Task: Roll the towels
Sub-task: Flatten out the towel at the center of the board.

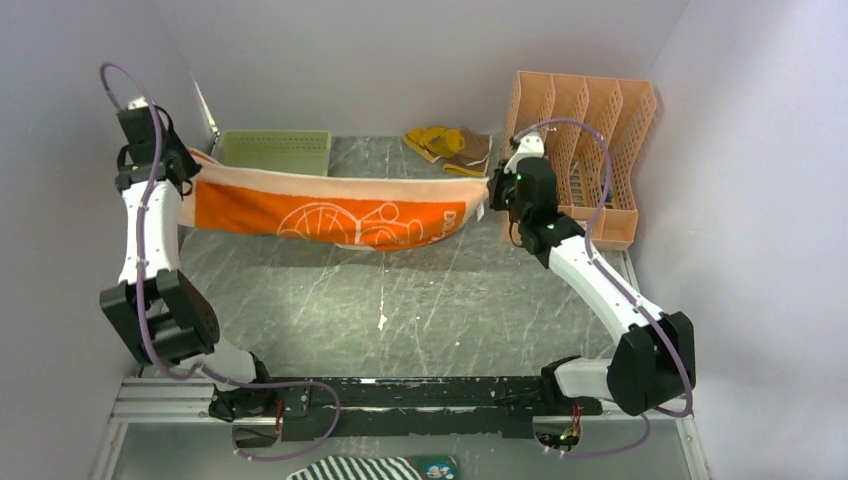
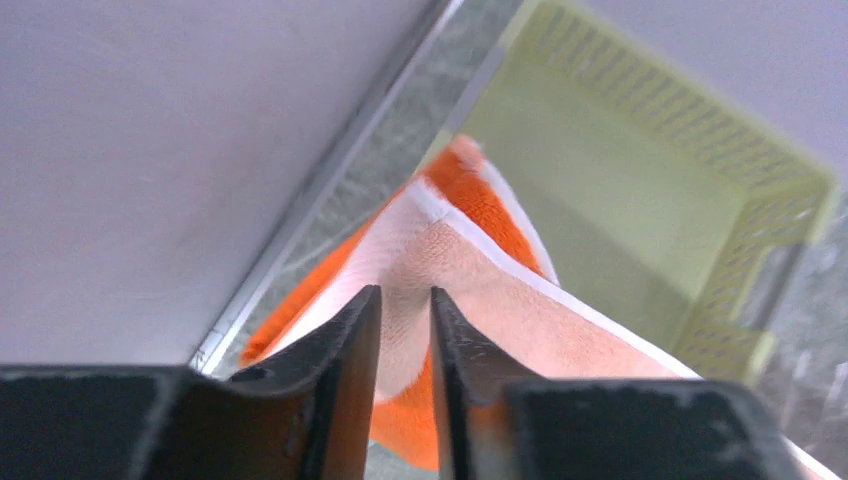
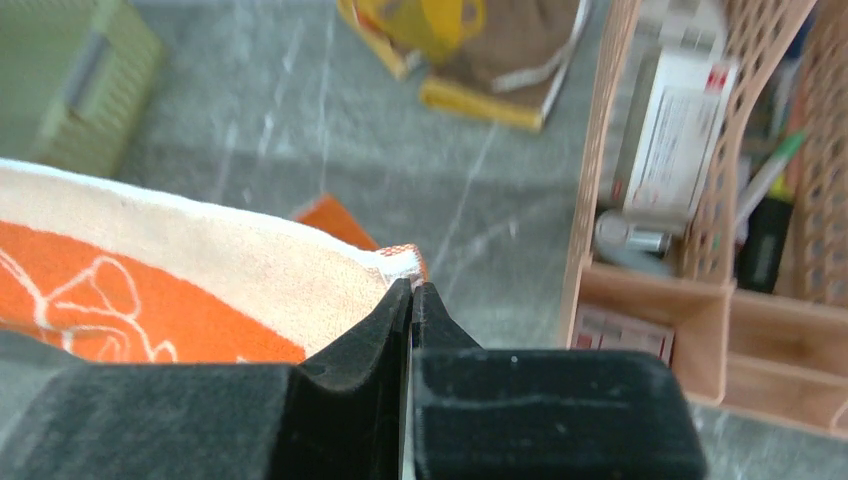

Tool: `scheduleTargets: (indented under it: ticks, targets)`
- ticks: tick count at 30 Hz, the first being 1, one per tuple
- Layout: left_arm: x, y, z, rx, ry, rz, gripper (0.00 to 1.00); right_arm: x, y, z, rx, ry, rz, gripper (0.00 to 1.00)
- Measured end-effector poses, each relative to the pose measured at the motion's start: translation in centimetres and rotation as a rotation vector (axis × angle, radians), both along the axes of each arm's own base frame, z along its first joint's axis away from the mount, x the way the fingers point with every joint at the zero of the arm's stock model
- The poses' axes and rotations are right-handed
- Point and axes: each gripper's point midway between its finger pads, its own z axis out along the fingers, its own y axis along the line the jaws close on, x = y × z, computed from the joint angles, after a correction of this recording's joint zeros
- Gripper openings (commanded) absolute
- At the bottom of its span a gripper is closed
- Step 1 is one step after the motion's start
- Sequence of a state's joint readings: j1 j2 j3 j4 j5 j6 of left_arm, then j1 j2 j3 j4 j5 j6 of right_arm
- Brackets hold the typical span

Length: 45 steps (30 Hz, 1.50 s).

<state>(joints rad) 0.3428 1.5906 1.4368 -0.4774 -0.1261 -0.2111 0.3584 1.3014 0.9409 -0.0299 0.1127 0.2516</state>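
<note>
Top external view: the orange towel [image 1: 330,210] hangs stretched above the grey marbled tabletop [image 1: 400,300], cream border uppermost; its white print carries lettering too small to read; the left arm's fingers [image 2: 345,370] let go of one end, the right arm's fingers [image 3: 365,335] pinch the opposite corner; the yellow towel [image 1: 448,147] lies crumpled at the back, between a green basket [image 1: 275,150] and a peach file rack [image 1: 590,140]; plain pale walls enclose the tabletop

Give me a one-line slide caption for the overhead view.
Left claw lets go as right claw holds the orange towel stretched between them; the yellow towel lies at the back.
</note>
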Motion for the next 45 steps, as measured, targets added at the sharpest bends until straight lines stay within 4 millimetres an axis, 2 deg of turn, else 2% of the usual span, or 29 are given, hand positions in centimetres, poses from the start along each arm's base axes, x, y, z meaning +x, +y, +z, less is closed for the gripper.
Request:
scheduleTargets:
  ticks: [2, 4, 6, 7, 9, 11, 13, 15, 17, 18, 19, 20, 21, 23, 24, 25, 27, 29, 31, 33, 35, 39, 45]
  targets:
    - [-0.3, 0.2, 4.0, 0.032, -0.088, 0.012, 0.4, 0.8, 0.0, 3.5, 0.014, -0.074, -0.009, 0.0]
    - [-1.0, 0.3, 7.1, 0.056, -0.155, 0.022, 0.38, 1.3, 0.0, 7.1, 0.03, -0.149, -0.014, 0.0]
    - [-1.8, 0.2, 9.5, 0.072, -0.204, 0.031, 0.37, 1.4, -0.1, 10.6, 0.047, -0.217, -0.019, 0.0]
    - [-2.3, 0.1, 10.4, 0.078, -0.225, 0.034, 0.3, 1.2, -0.2, 12.4, 0.058, -0.251, -0.02, 0.0]
    - [-3.5, -0.3, 12.1, 0.083, -0.262, 0.042, 0.09, 0.3, -0.5, 15.6, 0.083, -0.315, -0.02, 0.0]
    - [-5.3, -1.0, 13.7, 0.092, -0.323, 0.049, 0.07, -1.5, -1.2, 18.4, 0.108, -0.378, -0.022, 0.0]
    - [-7.8, -2.1, 15.3, 0.099, -0.395, 0.048, 0.1, -3.6, -2.0, 20.9, 0.133, -0.437, -0.023, 0.0]
    - [-9.3, -3.3, 16.5, 0.09, -0.457, 0.027, 0.29, -5.5, -2.7, 23.0, 0.156, -0.492, -0.024, 0.0]
    - [-9.6, -4.6, 17.0, 0.063, -0.494, -0.028, 0.41, -6.8, -3.2, 24.2, 0.171, -0.524, -0.026, 0.0]
    - [-9.1, -5.2, 16.3, 0.039, -0.485, -0.062, 0.47, -7.3, -3.4, 24.5, 0.176, -0.531, -0.029, 0.0]
    - [-8.2, -5.7, 14.9, 0.005, -0.455, -0.102, 0.51, -7.5, -3.6, 24.4, 0.177, -0.528, -0.034, 0.0]
    - [-6.4, -6.5, 10.7, -0.068, -0.369, -0.16, 0.52, -7.6, -3.6, 23.8, 0.176, -0.513, -0.037, 0.0]
    - [-6.1, -6.6, 9.5, -0.087, -0.343, -0.168, 0.52, -7.5, -3.7, 22.8, 0.171, -0.489, -0.046, 0.0]
    - [-5.0, -8.1, 1.6, -0.204, -0.177, -0.228, 0.53, -7.2, -3.9, 19.9, 0.149, -0.419, -0.063, 0.0]
    - [-5.2, -9.4, -3.0, -0.269, -0.067, -0.25, 0.53, -7.0, -4.0, 18.3, 0.134, -0.378, -0.073, 0.0]
    - [-5.8, -11.0, -6.6, -0.319, 0.029, -0.281, 0.53, -6.8, -4.1, 16.6, 0.118, -0.334, -0.082, 0.0]
    - [-6.6, -14.7, -10.4, -0.36, 0.161, -0.367, 0.53, -6.6, -4.2, 13.6, 0.085, -0.255, -0.093, 0.0]
    - [-6.1, -19.2, -12.0, -0.344, 0.231, -0.499, 0.54, -6.4, -4.2, 11.6, 0.063, -0.199, -0.102, 0.0]
    - [-5.0, -22.4, -12.3, -0.317, 0.251, -0.595, 0.57, -6.1, -4.2, 10.8, 0.051, -0.175, -0.109, 0.0]
    - [-3.3, -24.0, -12.4, -0.292, 0.242, -0.639, 0.62, -5.8, -4.2, 10.4, 0.045, -0.165, -0.112, 0.0]
    - [-1.6, -23.9, -12.7, -0.263, 0.231, -0.632, 0.69, -5.6, -4.2, 10.3, 0.041, -0.159, -0.116, 0.0]
    - [0.9, -22.2, -14.2, -0.19, 0.25, -0.573, 0.7, -5.2, -4.2, 9.7, 0.031, -0.144, -0.122, 0.0]
    - [2.1, -20.4, -16.8, -0.1, 0.289, -0.521, 0.67, -4.5, -3.9, 8.4, 0.016, -0.11, -0.121, 0.0]
